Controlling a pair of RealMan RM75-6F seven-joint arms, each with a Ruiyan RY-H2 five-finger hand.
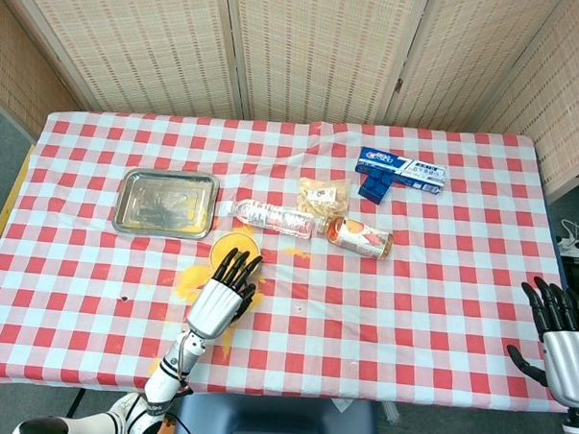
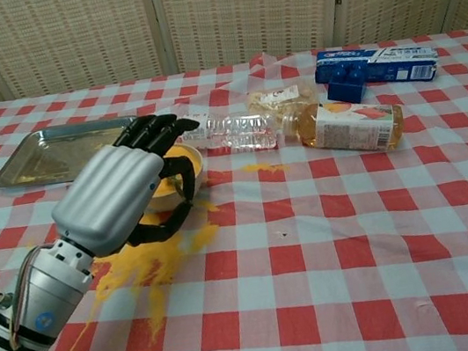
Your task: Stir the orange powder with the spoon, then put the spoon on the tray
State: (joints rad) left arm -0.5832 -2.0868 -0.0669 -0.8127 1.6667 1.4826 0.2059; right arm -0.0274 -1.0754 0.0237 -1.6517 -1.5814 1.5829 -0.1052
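Note:
A small bowl [image 1: 234,242] [image 2: 181,168] of orange powder stands just right of and nearer than the metal tray [image 1: 165,202] [image 2: 57,153]. Orange powder [image 1: 193,280] [image 2: 141,266] is spilled on the cloth in front of the bowl. My left hand [image 1: 223,296] [image 2: 121,196] hovers at the bowl's near side, fingers stretched over its rim and thumb curved below, with a dark spoon in it. It hides part of the bowl. The spoon shows in the chest view. My right hand [image 1: 561,335] waits at the table's near right corner with fingers apart and nothing in it.
A clear water bottle [image 1: 270,216] [image 2: 231,131] and an orange drink bottle [image 1: 361,236] [image 2: 351,126] lie on their sides behind and right of the bowl. A snack packet [image 1: 322,192] and a blue box [image 1: 400,171] [image 2: 377,65] sit further back.

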